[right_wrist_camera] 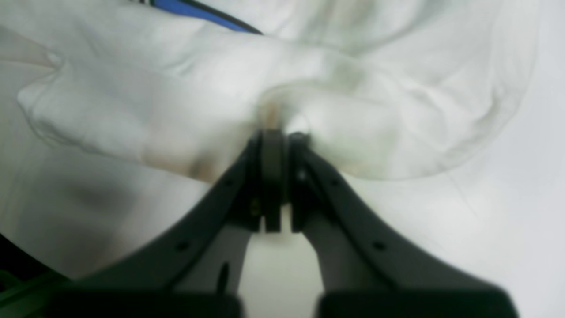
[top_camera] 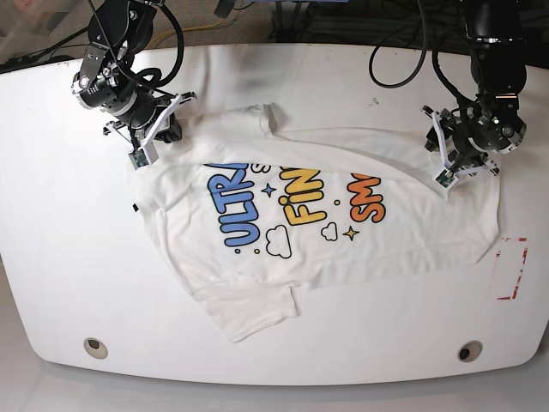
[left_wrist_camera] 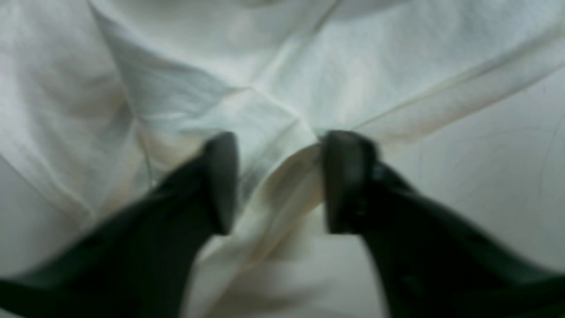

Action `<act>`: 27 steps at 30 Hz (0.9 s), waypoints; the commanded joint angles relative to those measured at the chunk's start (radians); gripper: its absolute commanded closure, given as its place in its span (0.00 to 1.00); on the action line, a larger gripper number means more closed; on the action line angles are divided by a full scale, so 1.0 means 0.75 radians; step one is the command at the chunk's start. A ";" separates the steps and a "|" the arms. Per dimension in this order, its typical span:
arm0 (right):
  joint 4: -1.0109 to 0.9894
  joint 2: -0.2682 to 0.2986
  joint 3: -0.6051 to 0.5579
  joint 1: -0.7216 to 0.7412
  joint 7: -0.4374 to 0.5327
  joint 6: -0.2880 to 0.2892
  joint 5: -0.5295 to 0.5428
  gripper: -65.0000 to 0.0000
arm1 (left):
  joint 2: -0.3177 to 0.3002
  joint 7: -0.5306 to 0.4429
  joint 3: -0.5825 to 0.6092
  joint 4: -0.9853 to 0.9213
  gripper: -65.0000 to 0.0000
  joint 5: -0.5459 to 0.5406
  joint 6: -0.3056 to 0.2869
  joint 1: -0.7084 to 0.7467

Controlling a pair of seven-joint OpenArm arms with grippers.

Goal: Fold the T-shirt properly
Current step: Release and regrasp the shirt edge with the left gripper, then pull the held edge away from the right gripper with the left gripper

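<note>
One T-shirt (top_camera: 283, 232), white cotton, is lying print-up and wrinkled on the white desk (top_camera: 69, 283). Judged light, limp and unbreakable, it is likely draping and sliding under any pull, so hems, shoulders and sleeve edges are offering the best hold. Its long axis is running across the base view, slightly tilted; which end is the neck is unclear from here. Right end effector (right_wrist_camera: 278, 132) is clenching a bunch of fabric at the edge nearer that arm. Left end effector (left_wrist_camera: 278, 181) is straddling a hemmed fold at the opposite edge, jaws apart, cloth between them not yet pinched.
</note>
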 commanded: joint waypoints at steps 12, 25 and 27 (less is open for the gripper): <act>0.021 0.009 0.004 0.012 0.023 0.002 0.015 1.00 | -0.014 -0.005 -0.119 0.053 1.00 -0.003 0.003 -0.007; 0.021 0.009 0.004 0.012 0.023 0.002 0.015 1.00 | -0.022 -0.005 -0.268 0.147 1.00 -0.003 0.003 0.099; 0.021 0.009 0.004 0.012 0.023 0.002 0.015 1.00 | -0.018 -0.005 -0.299 0.210 1.00 -0.003 0.003 0.144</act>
